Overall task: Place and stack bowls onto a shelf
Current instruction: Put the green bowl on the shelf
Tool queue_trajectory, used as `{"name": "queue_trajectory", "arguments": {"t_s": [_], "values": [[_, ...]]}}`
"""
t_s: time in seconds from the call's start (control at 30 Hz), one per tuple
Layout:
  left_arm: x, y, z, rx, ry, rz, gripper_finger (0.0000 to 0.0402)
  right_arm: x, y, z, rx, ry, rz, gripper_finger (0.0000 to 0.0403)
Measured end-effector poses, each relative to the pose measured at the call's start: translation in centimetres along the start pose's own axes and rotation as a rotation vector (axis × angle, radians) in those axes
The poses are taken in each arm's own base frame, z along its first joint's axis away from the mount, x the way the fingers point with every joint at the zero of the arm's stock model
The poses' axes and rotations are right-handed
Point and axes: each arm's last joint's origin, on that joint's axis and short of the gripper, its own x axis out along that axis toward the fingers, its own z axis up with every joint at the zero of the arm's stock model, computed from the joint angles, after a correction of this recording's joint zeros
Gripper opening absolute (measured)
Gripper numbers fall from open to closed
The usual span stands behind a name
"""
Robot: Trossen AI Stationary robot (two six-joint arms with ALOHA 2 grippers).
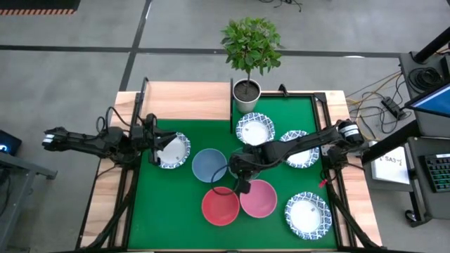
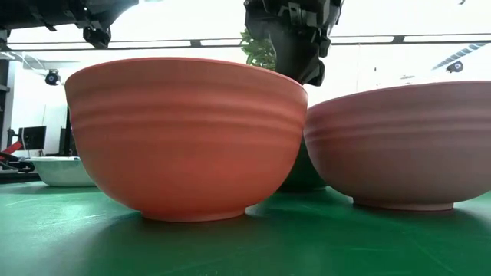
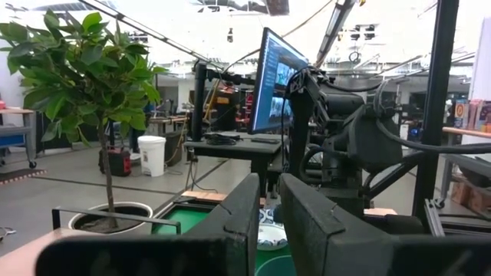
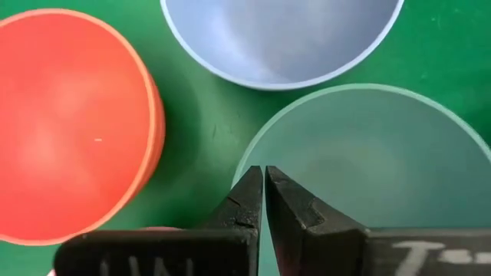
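Bowls crowd the green mat [image 1: 169, 211]. Right gripper [image 4: 264, 201] is shut and empty at the rim of the green bowl [image 4: 383, 153], between the blue bowl [image 1: 209, 164] and red bowl [image 1: 220, 207]. Left gripper [image 3: 268, 218], nearly closed, idles beside a white bowl [image 1: 174, 150]. Next: open the right gripper to grasp the green bowl's rim.

The red bowl [image 2: 188, 138] and pink bowl [image 2: 406, 146] look like matt plastic with faint ridged bands, no real shine. The green mat [image 1: 176, 204] is a flat, slightly textured sheet. The table [image 1: 105, 197] and shelf [image 1: 186, 100] are pale bare wood, and the shelf's frame looks like thin black metal.
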Motion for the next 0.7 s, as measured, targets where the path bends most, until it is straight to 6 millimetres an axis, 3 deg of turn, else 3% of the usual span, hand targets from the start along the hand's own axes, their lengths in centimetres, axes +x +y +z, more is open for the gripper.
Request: {"name": "queue_trajectory", "arguments": {"t_s": [0.23, 0.57, 0.7], "values": [[0.0, 0.0, 0.0, 0.000, 0.000, 0.000, 0.0039, 0.0, 0.0, 0.0, 0.008, 0.001, 0.000, 0.0037], [0.0, 0.0, 0.0, 0.000, 0.000, 0.000, 0.0039, 0.0, -0.1, 0.0, 0.012, 0.014, 0.027, 0.0191], [0.0, 0.0, 0.0, 0.000, 0.000, 0.000, 0.0039, 1.3, 0.3, -0.3, 0.002, 0.039, 0.015, 0.0208]]}}
